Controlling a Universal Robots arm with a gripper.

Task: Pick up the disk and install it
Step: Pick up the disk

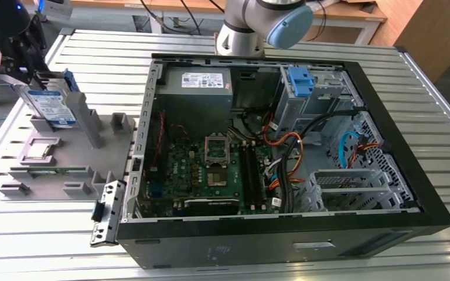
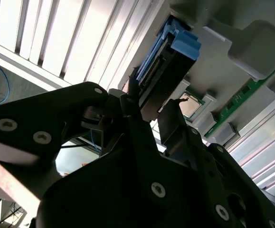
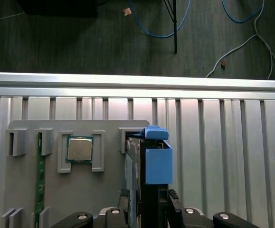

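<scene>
Fingers (image 2: 169, 123) of the gripper (image 2: 149, 113) pinch the disk (image 1: 53, 105) from both sides at one end. The disk stands on edge on the grey tray (image 1: 68, 155), to the exterior view's left of the open computer case (image 1: 416, 170).

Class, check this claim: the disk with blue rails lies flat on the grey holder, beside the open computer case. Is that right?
Not quite. The disk does not lie flat: it stands on edge in the grey holder, as the exterior view shows. The rest holds: it has blue rails and is beside the open computer case.
</scene>
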